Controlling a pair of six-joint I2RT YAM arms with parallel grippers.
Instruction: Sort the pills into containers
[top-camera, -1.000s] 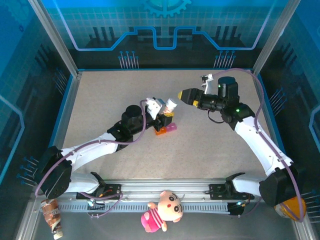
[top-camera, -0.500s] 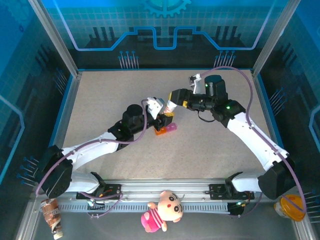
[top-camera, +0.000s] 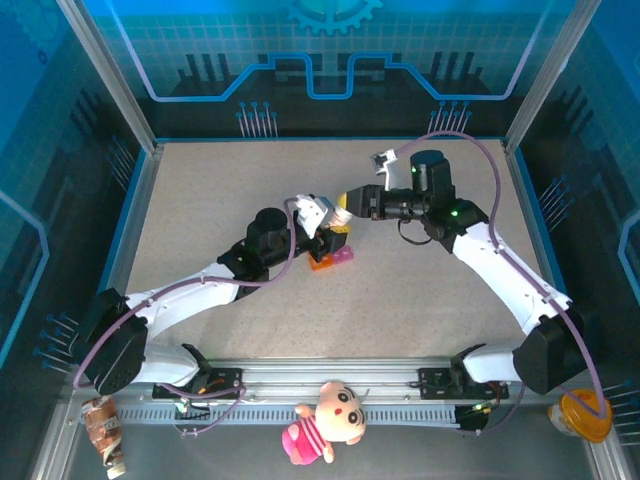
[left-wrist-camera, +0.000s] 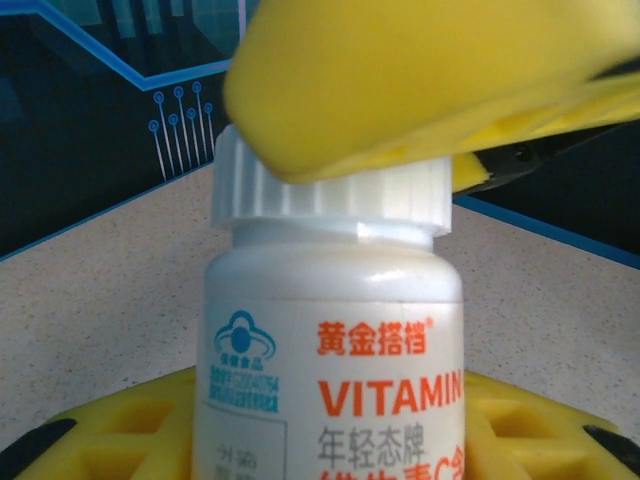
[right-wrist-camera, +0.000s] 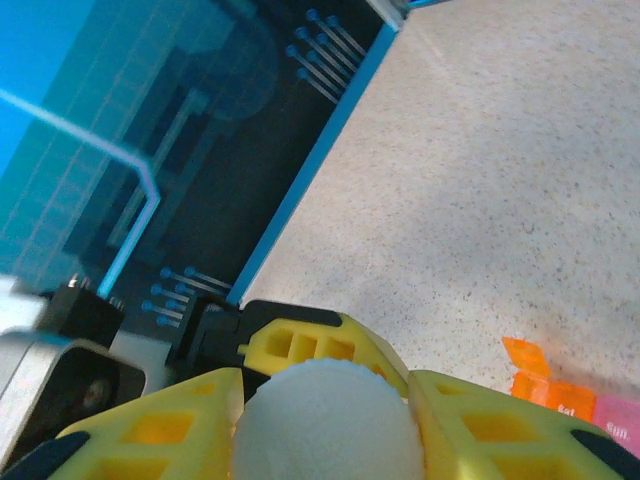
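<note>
Left gripper (top-camera: 330, 226) was clamped on the white vitamin bottle (left-wrist-camera: 335, 380), holding it upright off the table (top-camera: 215, 190). Right gripper (right-wrist-camera: 325, 425) had its yellow fingers (right-wrist-camera: 470, 425) pressed together on the ribbed cap (left-wrist-camera: 330, 190) from both sides. The containers (top-camera: 332, 258), an orange-and-pink strip, lay on the table just below the bottle, next to the left gripper. No pills in sight, presumably inside the bottle.

Risks as I judged them:
- Right grip sat high on the cap, so a twist could slip and just skid round the ribs.
- If the left hold was too light, the whole bottle could spin with the cap or tilt out of the fingers.
- If the cap came off with a jerk, pills could spill onto the table and roll away.
- The strip lay loose right underneath, so a dropped bottle or a dipping arm could knock it askew.
</note>
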